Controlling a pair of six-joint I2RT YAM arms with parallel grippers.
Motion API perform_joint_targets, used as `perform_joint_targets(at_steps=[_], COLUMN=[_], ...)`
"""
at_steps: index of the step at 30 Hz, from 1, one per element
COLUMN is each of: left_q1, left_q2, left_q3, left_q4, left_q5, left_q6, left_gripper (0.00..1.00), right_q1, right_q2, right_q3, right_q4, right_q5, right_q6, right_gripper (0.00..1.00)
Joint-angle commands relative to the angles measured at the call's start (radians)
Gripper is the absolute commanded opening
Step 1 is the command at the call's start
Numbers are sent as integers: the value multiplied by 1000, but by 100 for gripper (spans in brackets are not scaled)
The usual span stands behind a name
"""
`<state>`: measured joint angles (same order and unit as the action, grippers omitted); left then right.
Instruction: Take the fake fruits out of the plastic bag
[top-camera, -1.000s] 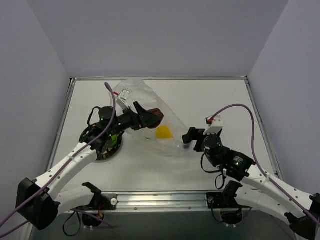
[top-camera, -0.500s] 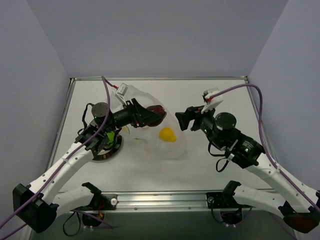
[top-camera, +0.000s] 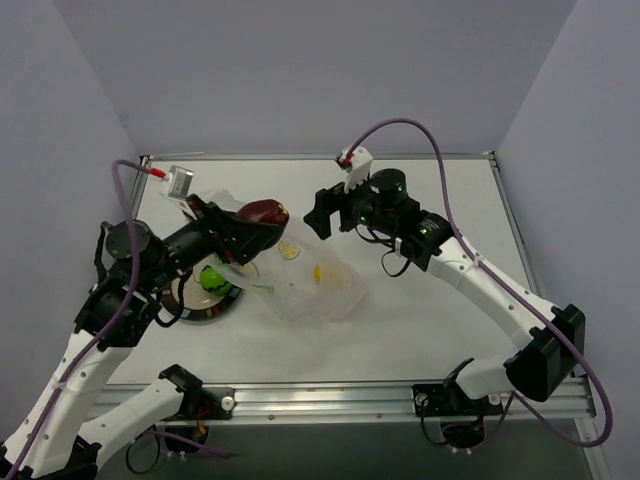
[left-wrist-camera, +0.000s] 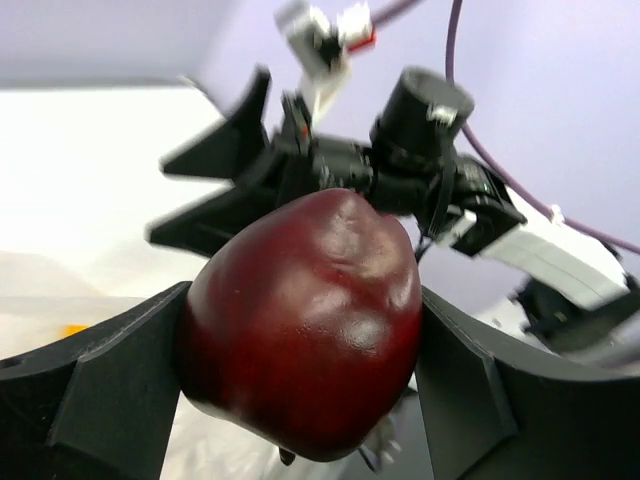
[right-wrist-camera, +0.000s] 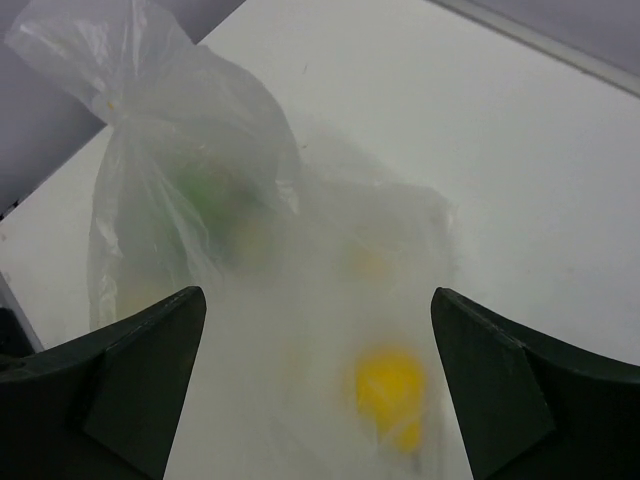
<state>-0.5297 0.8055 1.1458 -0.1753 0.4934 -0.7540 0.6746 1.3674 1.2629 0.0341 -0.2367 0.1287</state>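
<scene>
My left gripper (top-camera: 258, 218) is shut on the dark red fruit (top-camera: 264, 211), held in the air above the plastic bag's left end. In the left wrist view that fruit (left-wrist-camera: 305, 320) fills the space between the fingers of the left gripper (left-wrist-camera: 300, 375). The clear crinkly plastic bag (top-camera: 312, 285) lies slumped on the table with the yellow fruit (top-camera: 318, 270) inside. A green ball (top-camera: 212, 277) rests on the dark-rimmed plate (top-camera: 197, 314). My right gripper (top-camera: 320, 215) hovers open above the bag's far side. Its wrist view looks down on the bag (right-wrist-camera: 230, 230) and the yellow fruit (right-wrist-camera: 392, 385) between its open jaws (right-wrist-camera: 315, 400).
The plate sits at the table's left, partly under my left arm. A green blur (right-wrist-camera: 205, 190) shows through the film in the right wrist view. The table's raised metal edge (top-camera: 320, 157) runs along the back, with grey walls on three sides.
My left gripper has lifted the dark red fruit up and out of the bag. The right arm swung from the near right to above the bag's far side. The bag has slumped flatter.
</scene>
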Motion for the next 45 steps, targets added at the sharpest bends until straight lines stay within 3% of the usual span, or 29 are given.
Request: perform_joint_targets(at_steps=[1, 10, 13, 19, 22, 23, 26, 31, 32, 34, 39, 41, 45], left_q1=[8, 8, 10, 8, 8, 8, 14, 95, 161, 252, 605, 655, 737], left_q2=[-78, -189, -235, -296, -307, -304, -270, -204, -175, -140, 6, 40, 174], left_q3=[95, -14, -101, -282, -365, -385, -460, -544, -554, -578, -629, -647, -647], left_q4=[-240, -429, -458, -483, -475, -466, -457, -340, -287, -160, 101, 222, 315], left_q5=[-349, -1127, -1284, -1331, -1328, -1328, -1345, -1258, -1224, -1053, -673, -598, -503], left_q6=[142, 199, 136, 7, -39, -53, -102, -87, -74, -36, -19, -25, -38], left_gripper=[47, 47, 47, 47, 47, 47, 47, 47, 47, 47, 47, 48, 50], right_q1=[5, 32, 66, 89, 86, 85, 66, 39, 37, 34, 31, 33, 33], right_q2=[50, 1, 24, 120, 125, 122, 92, 47, 42, 24, 1, -2, -21], right_q3=[47, -19, -5, 10, 1, -5, -22, -33, -33, -34, -31, -45, -92], right_q4=[42, 133, 130, 104, 116, 121, 151, 179, 178, 179, 191, 196, 217], right_q5=[-188, -204, -167, 6, 143, 178, 255, 284, 306, 330, 337, 317, 297], right_q6=[17, 74, 58, 48, 60, 64, 80, 72, 68, 60, 55, 57, 72], right_gripper=[91, 89, 89, 79, 49, 24, 2, 0, 0, 0, 0, 0, 0])
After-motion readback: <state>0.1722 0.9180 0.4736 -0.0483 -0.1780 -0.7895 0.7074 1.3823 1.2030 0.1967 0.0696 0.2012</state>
